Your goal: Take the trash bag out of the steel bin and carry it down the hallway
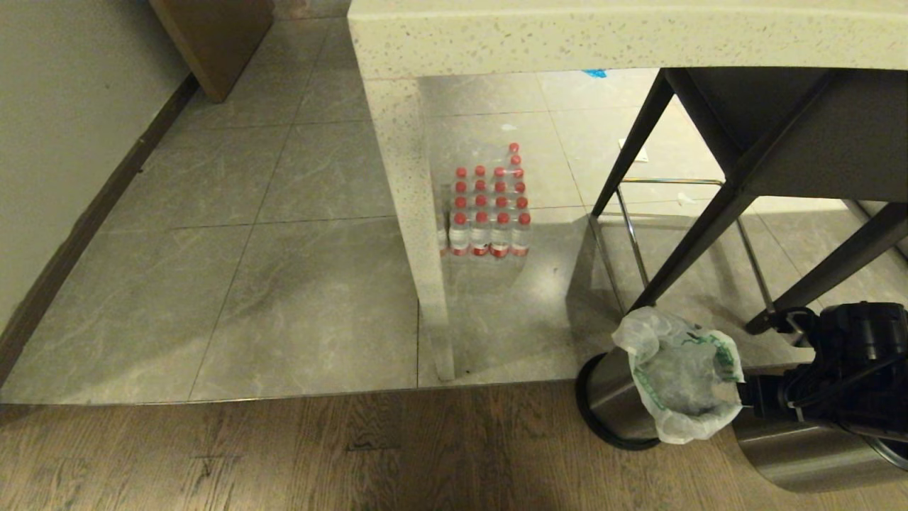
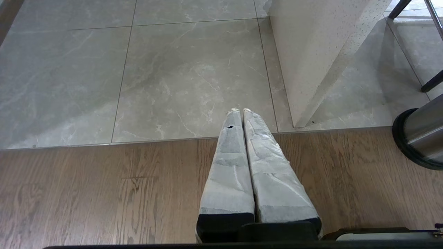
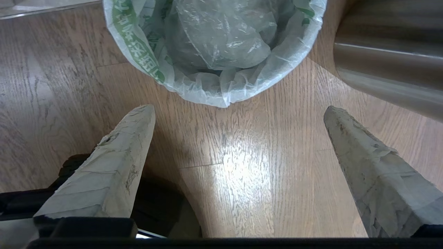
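The steel bin (image 1: 611,392) stands on the wood floor at the lower right of the head view, with a black ring (image 1: 594,419) around its left side. The trash bag (image 1: 682,383) lines it, its translucent white rim with green lettering folded over the top. The bag (image 3: 214,45) fills the top of the right wrist view. My right gripper (image 3: 238,109) is open just short of the bag's rim, over bare wood, with nothing between its fingers. My left gripper (image 2: 238,111) is shut and empty above the wood-to-tile seam, left of the bin (image 2: 424,133).
A speckled stone counter leg (image 1: 418,213) stands ahead, with a pack of red-capped water bottles (image 1: 489,213) behind it. Dark stool legs (image 1: 709,220) rise right behind the bin. A second steel cylinder (image 1: 801,454) lies at the bin's right. A wall (image 1: 57,142) runs along the left.
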Robot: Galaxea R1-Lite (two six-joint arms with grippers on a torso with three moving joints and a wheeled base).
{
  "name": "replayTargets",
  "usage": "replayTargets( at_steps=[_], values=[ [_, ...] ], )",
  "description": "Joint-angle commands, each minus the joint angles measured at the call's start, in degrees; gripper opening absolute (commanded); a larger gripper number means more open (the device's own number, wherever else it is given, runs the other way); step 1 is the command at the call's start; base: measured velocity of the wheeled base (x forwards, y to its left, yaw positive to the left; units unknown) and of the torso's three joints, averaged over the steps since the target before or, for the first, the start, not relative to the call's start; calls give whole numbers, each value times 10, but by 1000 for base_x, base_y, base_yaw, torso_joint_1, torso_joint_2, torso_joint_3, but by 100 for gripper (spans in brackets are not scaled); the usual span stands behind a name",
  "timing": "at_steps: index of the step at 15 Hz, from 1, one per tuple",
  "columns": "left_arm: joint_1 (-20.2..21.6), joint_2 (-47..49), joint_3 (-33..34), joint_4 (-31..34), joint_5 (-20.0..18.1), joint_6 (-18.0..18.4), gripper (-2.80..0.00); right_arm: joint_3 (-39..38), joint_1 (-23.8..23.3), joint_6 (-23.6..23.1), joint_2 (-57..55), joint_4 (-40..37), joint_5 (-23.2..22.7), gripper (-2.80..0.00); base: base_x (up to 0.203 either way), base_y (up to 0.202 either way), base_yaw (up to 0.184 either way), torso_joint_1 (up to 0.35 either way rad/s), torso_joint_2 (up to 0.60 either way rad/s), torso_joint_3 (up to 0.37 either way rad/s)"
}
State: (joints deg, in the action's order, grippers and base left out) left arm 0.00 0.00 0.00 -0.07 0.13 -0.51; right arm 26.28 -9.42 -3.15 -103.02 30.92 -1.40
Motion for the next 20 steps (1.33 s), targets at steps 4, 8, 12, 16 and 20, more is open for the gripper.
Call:
replayTargets(
  at_steps=[4, 8, 12, 16, 20],
  values=[
    [0, -1, 0, 0, 0, 0, -280, -230, 95, 47, 1030, -383, 23, 0, 0, 0, 0, 0, 0, 0],
    [0, -1, 1, 0, 0, 0, -280, -230, 95, 47, 1030, -383, 23, 0, 0, 0, 0, 0, 0, 0],
    [0, -1, 1, 0, 0, 0, -280, -230, 95, 47, 1030, -383, 23, 0, 0, 0, 0, 0, 0, 0],
    [0, -1, 0, 0, 0, 0, -280, -230, 95, 47, 1030, -383, 23, 0, 0, 0, 0, 0, 0, 0],
    [0, -1, 0, 0, 0, 0, -280, -230, 95, 47, 1030, -383, 23, 0, 0, 0, 0, 0, 0, 0]
  ],
)
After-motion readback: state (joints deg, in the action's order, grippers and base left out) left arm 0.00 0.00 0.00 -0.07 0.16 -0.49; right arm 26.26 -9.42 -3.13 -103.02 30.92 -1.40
